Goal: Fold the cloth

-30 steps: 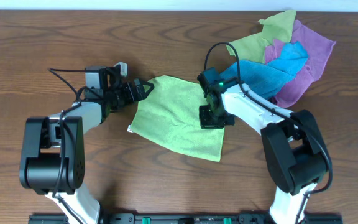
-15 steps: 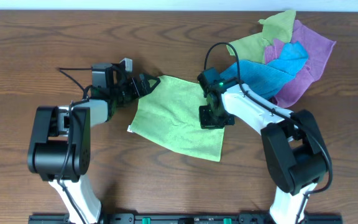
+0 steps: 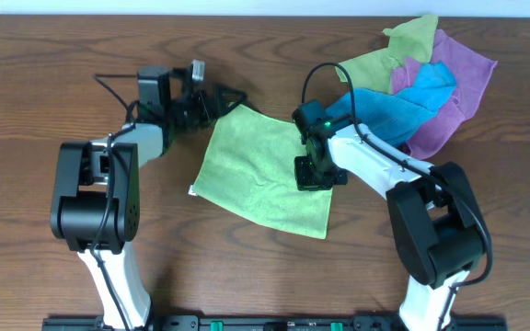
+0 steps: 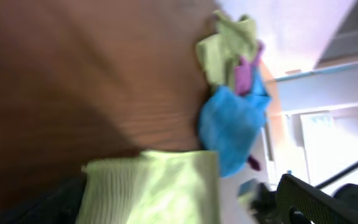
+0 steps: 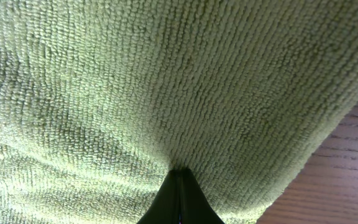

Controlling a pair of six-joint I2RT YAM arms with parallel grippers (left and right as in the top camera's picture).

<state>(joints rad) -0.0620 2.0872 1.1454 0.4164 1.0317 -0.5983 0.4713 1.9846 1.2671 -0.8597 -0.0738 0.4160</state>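
Note:
A light green cloth [image 3: 258,175] lies flat in the middle of the table. My left gripper [image 3: 226,97] is at the cloth's far-left corner. In the blurred left wrist view the cloth [image 4: 151,186] sits between two dark fingers that stand wide apart, rolled on their side [image 4: 176,205]. My right gripper [image 3: 317,171] rests on the cloth's right edge. In the right wrist view its fingertips [image 5: 179,186] are shut together, with the cloth's pile [image 5: 166,81] puckered into them.
A heap of other cloths, lime green [image 3: 389,55], blue [image 3: 403,97] and purple [image 3: 454,87], lies at the back right, close behind my right arm. It also shows in the left wrist view [image 4: 232,118]. Bare wood table [image 3: 53,83] surrounds the cloth.
My left gripper has moved toward the back and right, from beside the cloth's left edge up to its far corner. The cloth's far-left edge shifted slightly. My right gripper has not moved.

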